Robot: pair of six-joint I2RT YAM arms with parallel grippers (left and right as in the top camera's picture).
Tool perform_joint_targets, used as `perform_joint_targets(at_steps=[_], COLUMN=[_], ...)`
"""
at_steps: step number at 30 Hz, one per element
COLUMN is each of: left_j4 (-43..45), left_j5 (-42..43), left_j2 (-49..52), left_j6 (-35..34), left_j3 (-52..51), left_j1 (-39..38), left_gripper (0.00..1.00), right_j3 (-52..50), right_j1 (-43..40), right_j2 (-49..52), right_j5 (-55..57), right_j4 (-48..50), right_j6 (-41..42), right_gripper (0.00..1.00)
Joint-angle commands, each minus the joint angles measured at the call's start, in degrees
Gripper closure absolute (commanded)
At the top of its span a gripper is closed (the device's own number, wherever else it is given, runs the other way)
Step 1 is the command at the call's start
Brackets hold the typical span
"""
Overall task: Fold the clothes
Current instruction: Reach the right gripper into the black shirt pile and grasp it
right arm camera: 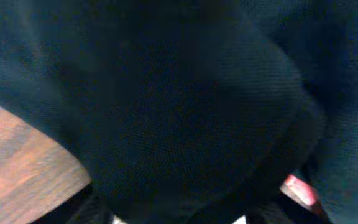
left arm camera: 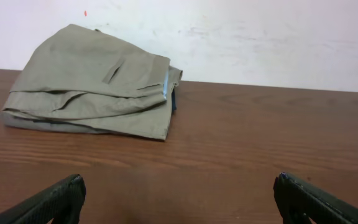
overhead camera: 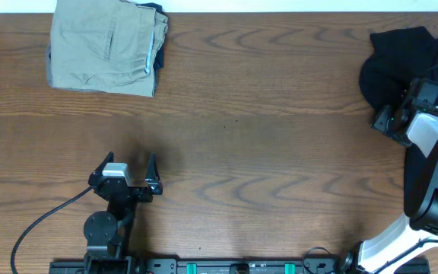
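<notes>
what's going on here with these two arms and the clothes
The right pincer is pushed into a crumpled black shirt at the right edge of the table. Its wrist camera sees almost nothing but black fabric, so I cannot tell if it has a grip. The left pincer hangs open over bare wood near the front, holding nothing. Folded tan trousers lie at the far left corner. The shirt is not yet spread out or folded.

trousers (overhead camera: 105,49) on table's (overhead camera: 265,137) far-left corner, shirt (overhead camera: 398,65) at far right edge
</notes>
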Motion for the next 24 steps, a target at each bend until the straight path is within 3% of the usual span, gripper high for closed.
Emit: perform_joint_targets(at_steps=[1, 6, 12, 24], left_j4=[-1.7, -1.68, -1.7, -1.68], left_j5=[0.39, 0.39, 0.42, 0.39], left_j2=[-0.39, -0.39, -0.39, -0.39], left_j6=[0.57, 0.55, 0.57, 0.57], left_j3=[-1.09, -1.09, -1.09, -1.09], left_j1=[0.28, 0.28, 0.28, 0.28], left_gripper=[0.02, 0.02, 0.02, 0.02], right_j3=[-0.42, -0.24, 0.72, 0.76], right_j1=[-0.74, -0.74, -0.72, 0.79], right_j2=[0.57, 0.52, -1.6, -17.94], right_j5=[-0.35, -0.35, -0.57, -21.49], right_j4=[0.61, 1.01, 0.09, 1.44], right_j6=[0.81, 1.03, 1.49, 7.04], right_gripper=[0.47, 0.63, 0.99, 0.99])
